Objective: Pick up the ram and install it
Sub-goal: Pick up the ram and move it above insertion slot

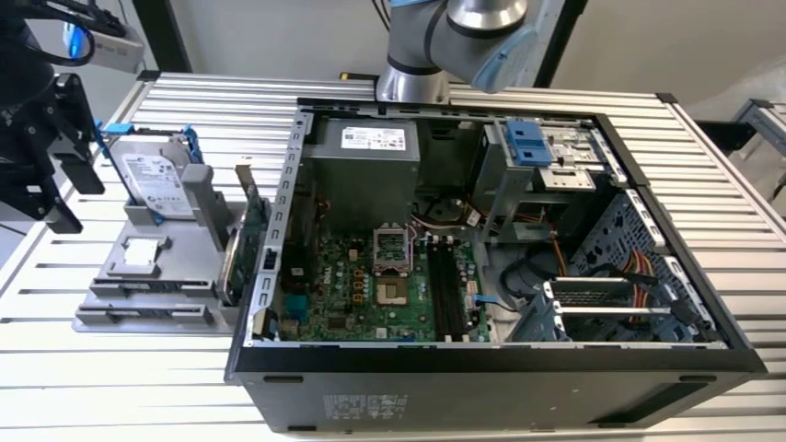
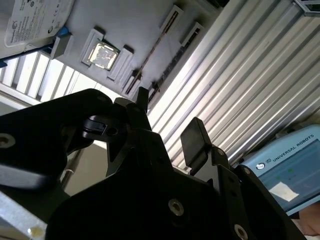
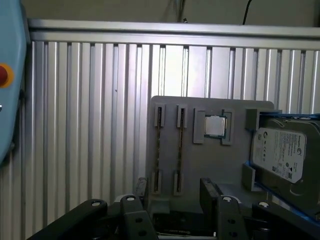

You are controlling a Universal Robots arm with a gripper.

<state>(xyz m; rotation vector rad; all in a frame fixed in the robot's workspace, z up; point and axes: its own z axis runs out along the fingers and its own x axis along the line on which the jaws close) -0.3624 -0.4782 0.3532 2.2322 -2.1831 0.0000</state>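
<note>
My gripper (image 3: 174, 185) hangs open and empty above the ram (image 3: 179, 150), which stands in its grey holder (image 3: 200, 165); pickup and installation are both outstanding

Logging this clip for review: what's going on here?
A robot arm's black gripper hovers open and empty close to a grey parts holder. The holder sits on the slatted aluminium table, beside an open black computer case. In the second wrist view, the thin dark ram stick stands on edge in one of the holder's slots, not yet gripped.
</note>
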